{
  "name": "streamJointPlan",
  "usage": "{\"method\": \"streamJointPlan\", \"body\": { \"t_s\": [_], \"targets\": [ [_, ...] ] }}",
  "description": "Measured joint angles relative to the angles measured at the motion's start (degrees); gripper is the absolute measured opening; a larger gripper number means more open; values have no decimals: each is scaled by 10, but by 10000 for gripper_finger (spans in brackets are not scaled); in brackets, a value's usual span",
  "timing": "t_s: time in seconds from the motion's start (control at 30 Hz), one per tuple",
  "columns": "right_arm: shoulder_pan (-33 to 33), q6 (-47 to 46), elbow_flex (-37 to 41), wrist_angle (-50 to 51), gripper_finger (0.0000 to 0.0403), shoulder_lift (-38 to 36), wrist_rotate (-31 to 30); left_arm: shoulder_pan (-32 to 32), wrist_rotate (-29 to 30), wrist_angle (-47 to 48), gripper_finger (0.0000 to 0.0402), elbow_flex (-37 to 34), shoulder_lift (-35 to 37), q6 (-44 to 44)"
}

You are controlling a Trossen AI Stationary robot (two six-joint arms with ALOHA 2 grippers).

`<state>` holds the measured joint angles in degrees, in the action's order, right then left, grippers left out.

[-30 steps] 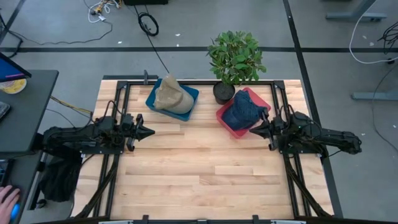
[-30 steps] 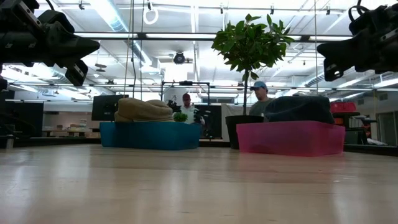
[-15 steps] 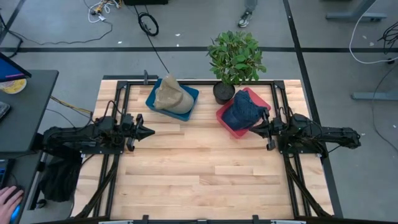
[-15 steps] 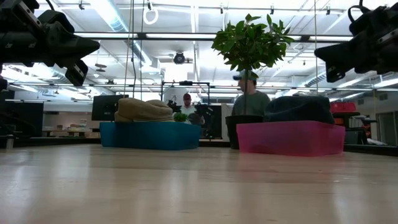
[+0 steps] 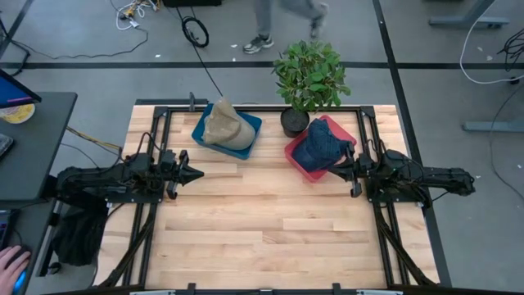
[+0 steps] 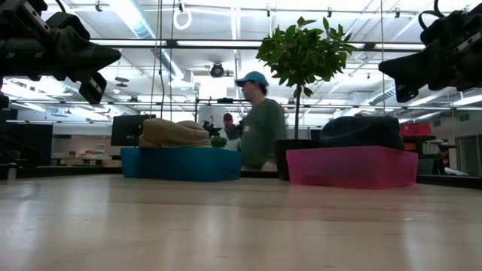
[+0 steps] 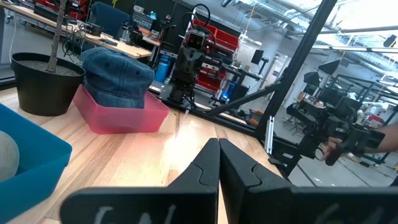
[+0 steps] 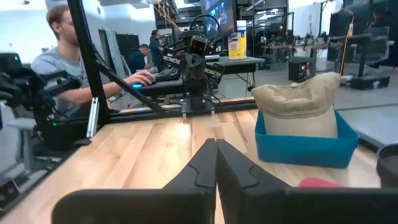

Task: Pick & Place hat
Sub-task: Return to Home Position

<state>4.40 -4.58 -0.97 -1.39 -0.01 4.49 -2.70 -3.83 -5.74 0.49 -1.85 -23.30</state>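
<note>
A tan hat (image 5: 227, 127) sits in a blue tray (image 5: 203, 135) near the table's far edge; both show in the right wrist view as the tan hat (image 8: 300, 104) and blue tray (image 8: 305, 148). A blue denim hat (image 5: 319, 146) lies in a pink tray (image 5: 299, 164) beside it, also seen as the denim hat (image 7: 117, 71) and pink tray (image 7: 124, 117). My left gripper (image 5: 199, 174) hovers shut at the table's left, just near of the blue tray. My right gripper (image 5: 334, 170) hovers shut right beside the pink tray's right side. Both are raised above the table, left gripper (image 6: 114, 54) and right gripper (image 6: 381, 68).
A potted plant (image 5: 309, 78) stands at the far edge between the trays, its black pot (image 7: 38, 81) next to the pink tray. A person (image 6: 260, 124) passes beyond the far edge; another person (image 8: 62, 53) sits at a desk. Bare wood (image 5: 262, 221) spreads over the table's middle and near part.
My right gripper has edged slightly toward the pink tray, still shut. My left arm has kept still. A person has walked past behind the table's far edge, from right to left in the low view.
</note>
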Motion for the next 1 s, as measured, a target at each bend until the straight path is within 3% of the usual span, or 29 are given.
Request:
{"method": "streamJointPlan", "body": {
  "t_s": [1.0],
  "targets": [
    [0, -24, 0, 0, 25, 0, 0, 0, 0, 0, 3, 0, 0, 0]
  ]
}}
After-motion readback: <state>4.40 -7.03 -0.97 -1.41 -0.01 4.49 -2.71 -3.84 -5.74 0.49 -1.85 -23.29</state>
